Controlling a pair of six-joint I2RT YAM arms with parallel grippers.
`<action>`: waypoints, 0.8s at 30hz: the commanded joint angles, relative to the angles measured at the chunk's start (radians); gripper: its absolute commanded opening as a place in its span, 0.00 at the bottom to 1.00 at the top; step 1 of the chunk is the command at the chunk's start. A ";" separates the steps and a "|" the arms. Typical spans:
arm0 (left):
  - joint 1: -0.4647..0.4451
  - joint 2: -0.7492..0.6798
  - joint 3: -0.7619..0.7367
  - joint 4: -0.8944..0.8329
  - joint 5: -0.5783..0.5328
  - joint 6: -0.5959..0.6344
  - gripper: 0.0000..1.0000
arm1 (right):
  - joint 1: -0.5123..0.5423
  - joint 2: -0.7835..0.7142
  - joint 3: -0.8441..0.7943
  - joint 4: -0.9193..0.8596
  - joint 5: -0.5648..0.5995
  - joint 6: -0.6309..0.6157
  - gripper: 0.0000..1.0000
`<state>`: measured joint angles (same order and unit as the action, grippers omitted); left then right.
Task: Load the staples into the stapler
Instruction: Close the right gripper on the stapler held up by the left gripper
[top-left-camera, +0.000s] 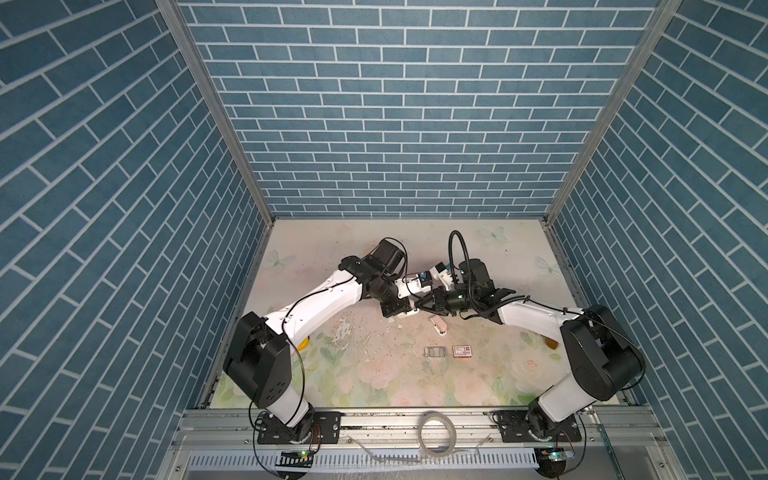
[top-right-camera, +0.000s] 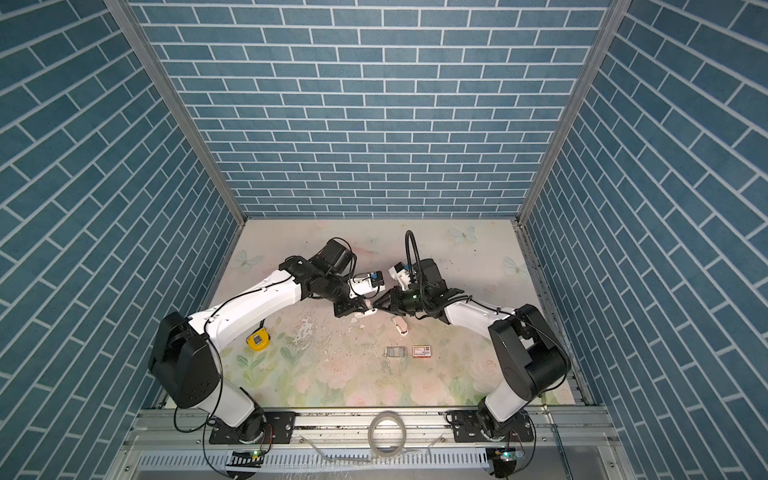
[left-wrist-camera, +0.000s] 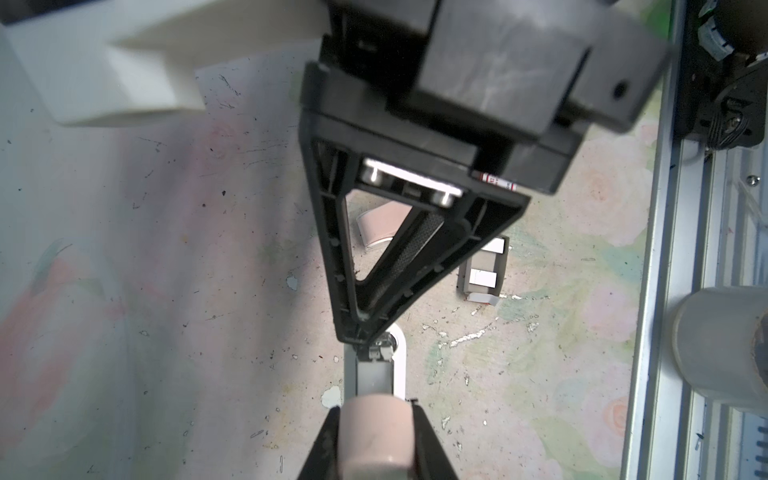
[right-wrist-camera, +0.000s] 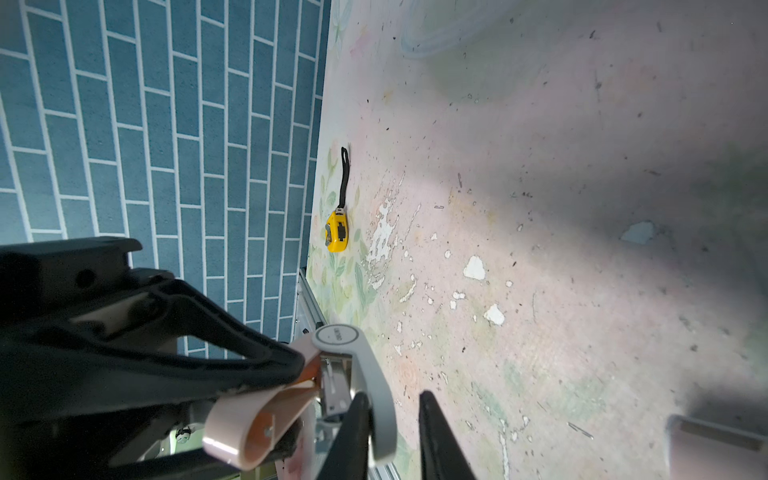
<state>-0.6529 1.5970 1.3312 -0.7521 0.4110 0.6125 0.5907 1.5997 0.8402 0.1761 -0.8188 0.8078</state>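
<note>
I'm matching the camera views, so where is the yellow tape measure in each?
In a top view: the yellow tape measure peeks from behind the left arm.
In a top view: tape measure fully visible, beside that arm.
Left wrist: not in it.
Right wrist: tape measure by the blue wall, strap stretched out.
Landmark: the peeled white patch beside it.

Non-task items on the floral tabletop (top-left-camera: 374, 386)
Yellow tape measure (top-right-camera: 256, 340), black strap extended, lies near the blue brick wall (top-left-camera: 124, 249); small red-and-white cardboard box (top-left-camera: 462, 351) right of centre; clear tape roll (top-left-camera: 422, 434) on the front aluminium rail (top-left-camera: 374, 419)
</note>
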 joint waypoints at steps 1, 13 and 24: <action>0.009 -0.008 0.059 0.004 0.048 -0.029 0.01 | 0.005 0.026 -0.018 0.051 0.001 0.031 0.22; 0.013 0.011 0.128 0.017 0.090 -0.090 0.01 | 0.033 0.058 -0.032 0.174 0.008 0.095 0.22; 0.013 0.017 0.127 0.043 0.092 -0.117 0.02 | 0.058 0.086 -0.030 0.229 0.021 0.124 0.24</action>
<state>-0.6453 1.5990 1.4494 -0.7242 0.4843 0.5083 0.6399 1.6745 0.8165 0.3485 -0.8043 0.9020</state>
